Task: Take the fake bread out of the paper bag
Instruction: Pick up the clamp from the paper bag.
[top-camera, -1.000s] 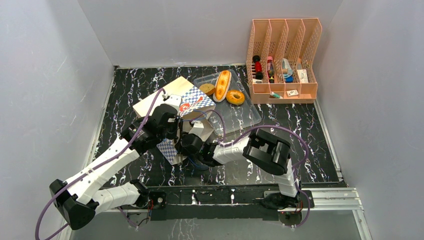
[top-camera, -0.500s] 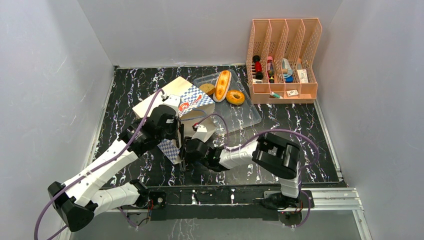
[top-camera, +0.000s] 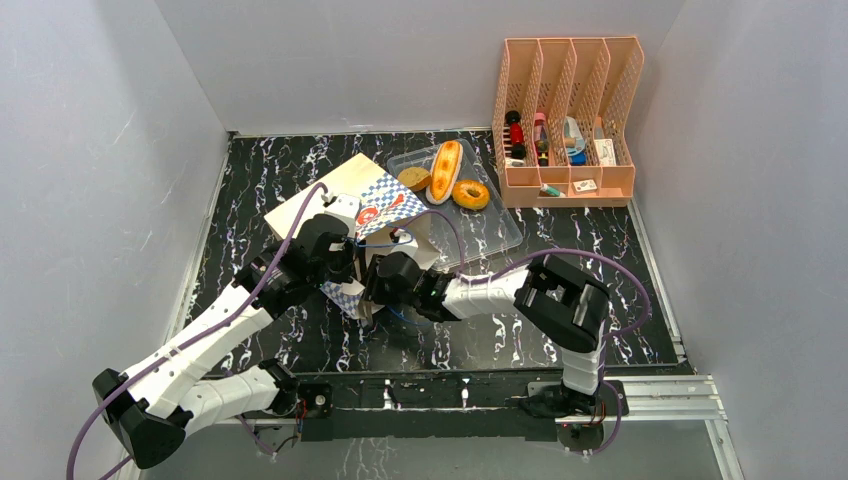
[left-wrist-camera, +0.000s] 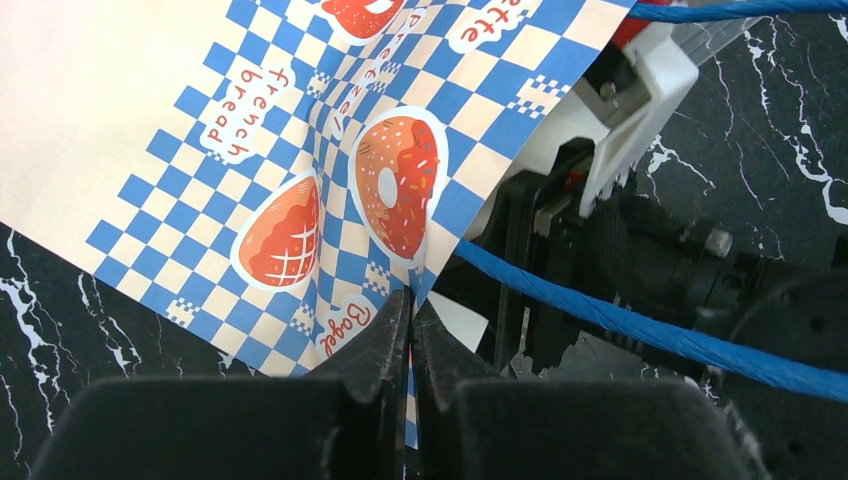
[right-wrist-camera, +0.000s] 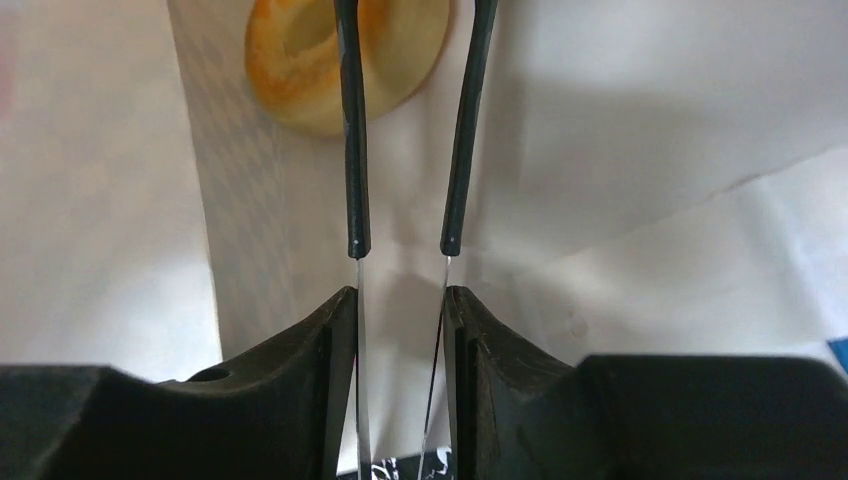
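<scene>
left gripper (left-wrist-camera: 411, 303) is clamped tight on the checkered lip of the paper bag (left-wrist-camera: 300, 140), no gap between the jaws. right by the pinch we read "bagel" on the band. above it sit a sprinkled donut logo and a crosshatched bun logo, then "french bread" and a cut-off "...ette". a blue cord (left-wrist-camera: 640, 325) crosses in front of the right arm. right gripper (right-wrist-camera: 400, 200) is inside the bag mouth, jaws partly apart, not closed on anything we can see. an orange bun (right-wrist-camera: 295, 60) lies on the paper at its fingertips, one finger overlapping it; contact we can't tell. in the top view a long bun (top-camera: 444, 170), ring donut (top-camera: 470, 193) and brown roll (top-camera: 414, 178) sit in the clear tray (top-camera: 490, 235) just beyond the bag, on the black marbled table (top-camera: 620, 230).
</scene>
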